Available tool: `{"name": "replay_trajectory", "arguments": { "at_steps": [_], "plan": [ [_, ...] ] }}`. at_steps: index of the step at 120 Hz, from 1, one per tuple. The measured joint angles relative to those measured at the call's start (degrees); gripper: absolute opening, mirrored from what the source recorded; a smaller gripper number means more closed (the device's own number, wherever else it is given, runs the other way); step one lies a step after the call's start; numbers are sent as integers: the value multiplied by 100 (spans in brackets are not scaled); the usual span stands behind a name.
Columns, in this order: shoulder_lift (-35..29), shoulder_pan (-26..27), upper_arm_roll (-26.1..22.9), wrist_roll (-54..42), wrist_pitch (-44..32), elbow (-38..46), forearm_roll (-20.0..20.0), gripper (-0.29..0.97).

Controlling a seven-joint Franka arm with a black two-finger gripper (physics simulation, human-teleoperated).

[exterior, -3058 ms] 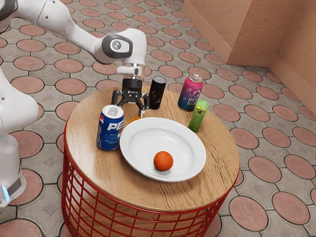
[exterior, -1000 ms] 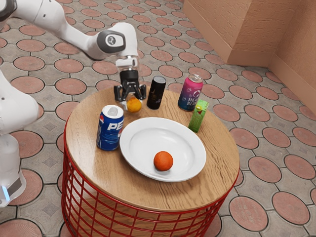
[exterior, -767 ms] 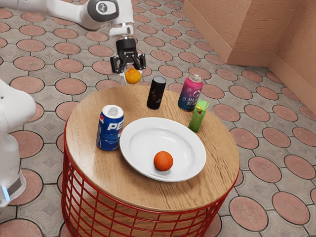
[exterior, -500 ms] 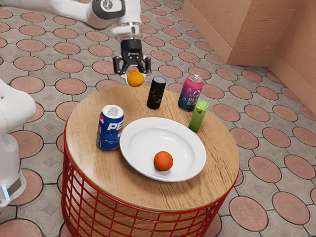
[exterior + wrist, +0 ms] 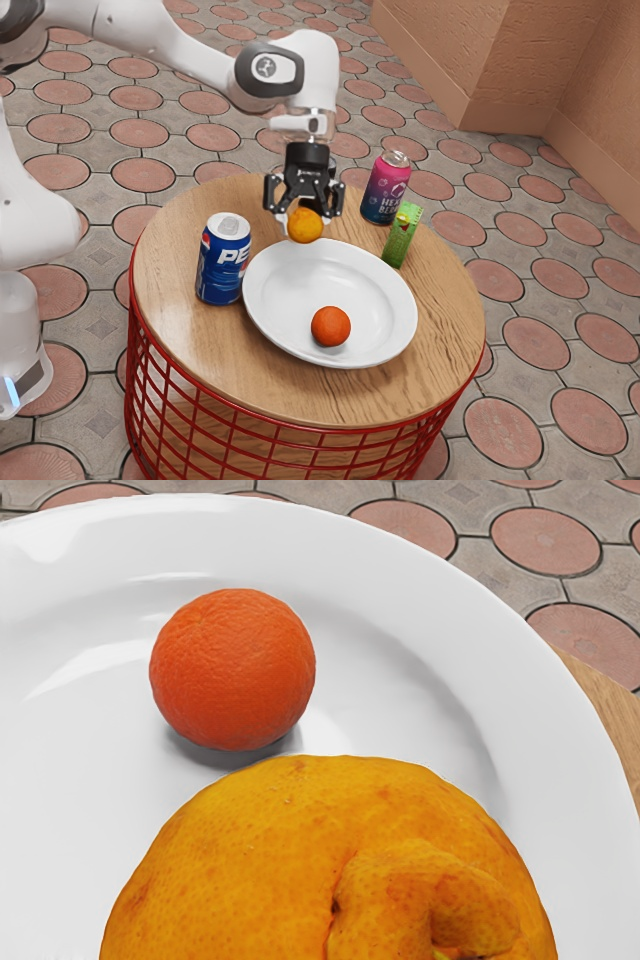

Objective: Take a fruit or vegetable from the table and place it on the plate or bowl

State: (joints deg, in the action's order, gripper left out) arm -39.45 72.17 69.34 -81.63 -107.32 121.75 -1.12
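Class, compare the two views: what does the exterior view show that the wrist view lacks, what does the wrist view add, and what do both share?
Exterior view: the black claw shut on the lumpy yellow-orange fruit, plus the blue Pepsi can, the pink drink can and the green carton. Wrist view: that fruit's creased, pitted skin up close. Both: the fruit above the white round plate, where a reddish-orange round fruit lies.

Blue can [image 5: 223, 258] is showing white "PEPSI" lettering; it is standing on the table to the exterior view's left of the gripper [image 5: 304, 214] and lower. Pink can [image 5: 385, 187], on the gripper's other side, is carrying pale print that is partly readable.
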Motion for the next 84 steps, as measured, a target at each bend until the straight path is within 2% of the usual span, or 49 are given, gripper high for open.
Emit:
{"name": "replay_trajectory", "arguments": {
  "at_steps": [28,35,43,58,64,69,74,84],
  "plan": [
    [235,606,256,95,-371,0,28,28],
    [286,743,308,121,-424,-10,56,42],
    [335,896,419,147,-467,-30,97,52],
    [398,936,462,279,-542,-76,248,61],
    [408,934,464,371,-402,-358,380,63],
    [418,895,458,447,-112,-779,643,64],
    [428,849,428,530,389,-1532,1119,65],
    [426,801,466,688,1583,-2798,2499,66]
  ]
}}
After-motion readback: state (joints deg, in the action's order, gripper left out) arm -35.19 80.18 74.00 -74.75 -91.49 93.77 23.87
